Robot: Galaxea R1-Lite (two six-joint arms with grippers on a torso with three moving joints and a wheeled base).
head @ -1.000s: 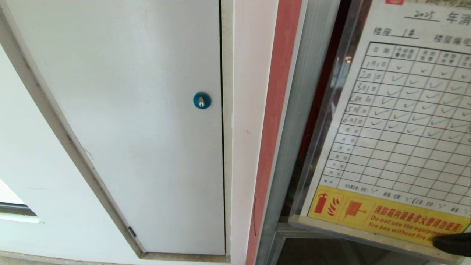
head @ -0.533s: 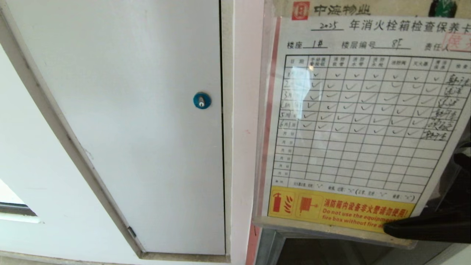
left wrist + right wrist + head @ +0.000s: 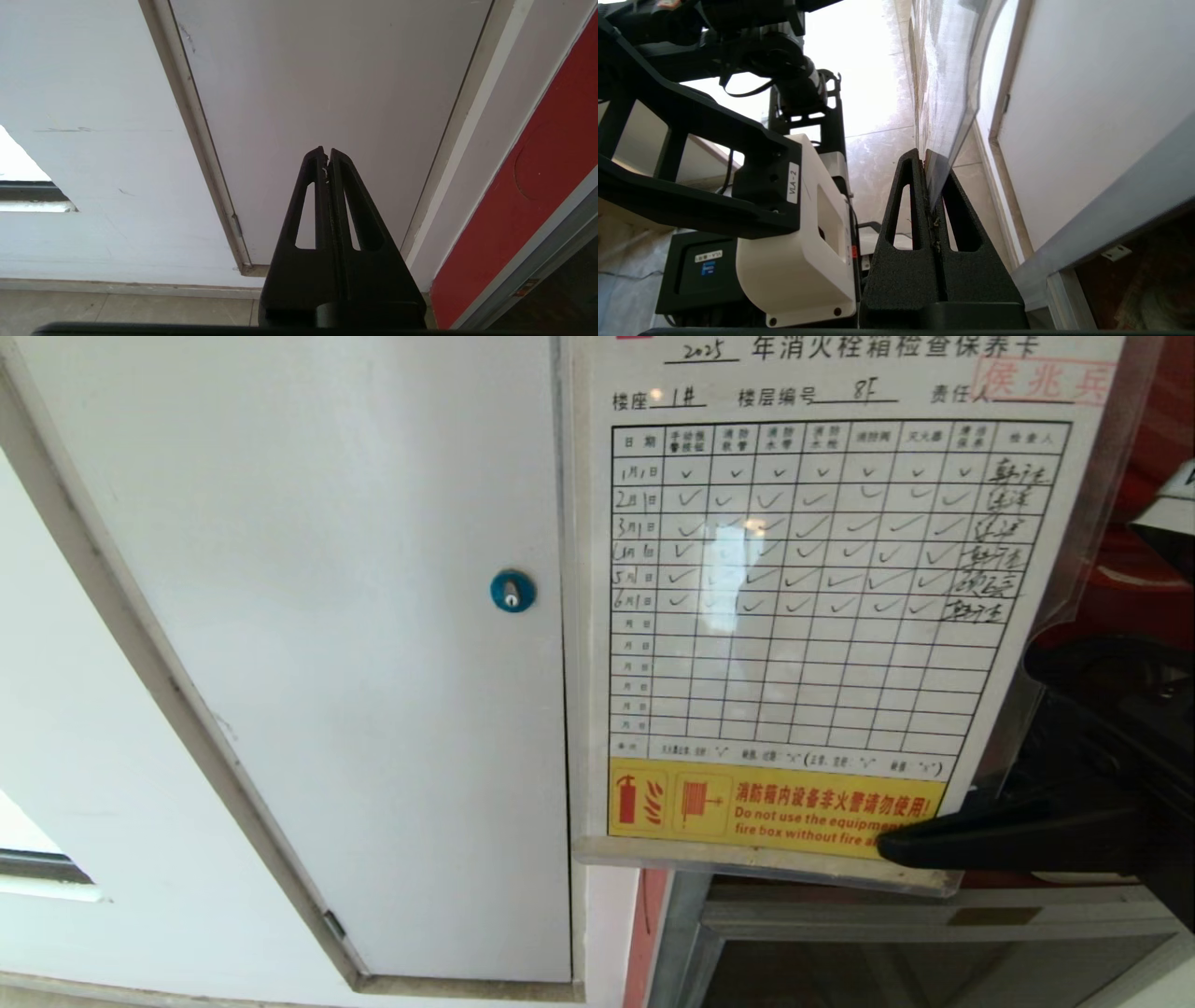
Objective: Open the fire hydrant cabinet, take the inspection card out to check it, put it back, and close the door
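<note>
Cabinet (image 3: 934,924) comes first, as the largest thing: its silver frame and red inside fill the head view from 3 o'clock to 5 o'clock, and the opening lies behind and at 3 o'clock of the card. White panel (image 3: 308,644) with its blue lock (image 3: 513,591) takes the 9 o'clock half and has no part in the job.

The card (image 3: 803,607), in a clear sleeve, stands upright at 1 o'clock in the head view with its printed face toward the camera. Its long axis runs from 12 to 6 o'clock, tilted slightly. It overlaps the panel's edge and hangs apart from the cabinet, clear of the frame.

The right tool (image 3: 920,845) reaches in from 3 o'clock and is clamped narrow on the card's lower corner at 5 o'clock, over the yellow strip (image 3: 747,803). The right wrist view shows the sleeve's edge pinched between the two pads (image 3: 901,205).

The left tool (image 3: 327,161) hangs low before the panel, pressed narrow and holding nothing.

Judging from this, taking the card out is the step in hand. Putting the card back would mean carrying it toward 3 o'clock into the opening, and the right arm is the nearer one, already gripping it.
</note>
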